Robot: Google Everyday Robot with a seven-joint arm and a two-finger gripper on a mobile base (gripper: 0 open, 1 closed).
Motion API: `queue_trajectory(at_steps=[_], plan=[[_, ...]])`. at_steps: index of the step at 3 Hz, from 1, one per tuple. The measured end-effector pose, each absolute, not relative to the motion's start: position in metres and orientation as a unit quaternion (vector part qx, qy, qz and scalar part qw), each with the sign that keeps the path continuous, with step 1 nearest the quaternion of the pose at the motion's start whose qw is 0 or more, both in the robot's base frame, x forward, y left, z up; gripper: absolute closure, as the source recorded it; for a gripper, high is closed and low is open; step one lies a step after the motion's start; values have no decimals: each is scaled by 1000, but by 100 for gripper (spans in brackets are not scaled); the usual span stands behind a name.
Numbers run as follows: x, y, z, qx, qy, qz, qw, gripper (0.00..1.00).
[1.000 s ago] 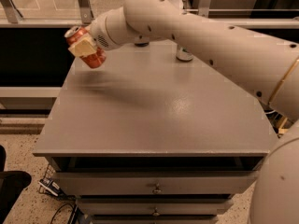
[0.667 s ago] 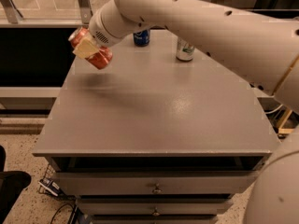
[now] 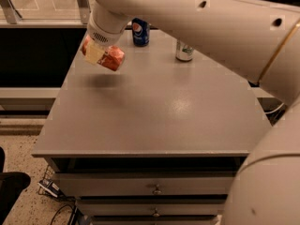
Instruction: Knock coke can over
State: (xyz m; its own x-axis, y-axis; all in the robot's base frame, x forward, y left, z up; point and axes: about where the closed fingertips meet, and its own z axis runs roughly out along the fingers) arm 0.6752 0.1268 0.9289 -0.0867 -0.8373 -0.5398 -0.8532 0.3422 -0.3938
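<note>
Hovering over table point(image 3: 154, 121) — gripper point(image 3: 97, 53) clasps tilted coke can point(image 3: 113, 59).

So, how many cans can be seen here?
3. The coke can is held tilted in the end effector above the table's left rear; the Pepsi can and silver can stand at the back. The arm may hide others.

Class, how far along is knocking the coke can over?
Done: the gripper, above the table, is shut on the coke can. In hand: the can hangs tilted, its shadow on the tabletop. Left: laying it on its side and letting go.
</note>
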Motion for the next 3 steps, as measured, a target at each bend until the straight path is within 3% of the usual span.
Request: queue_trajectory(at_steps=[3], plan=[[689,123,873,-636,724,-13,266,100]])
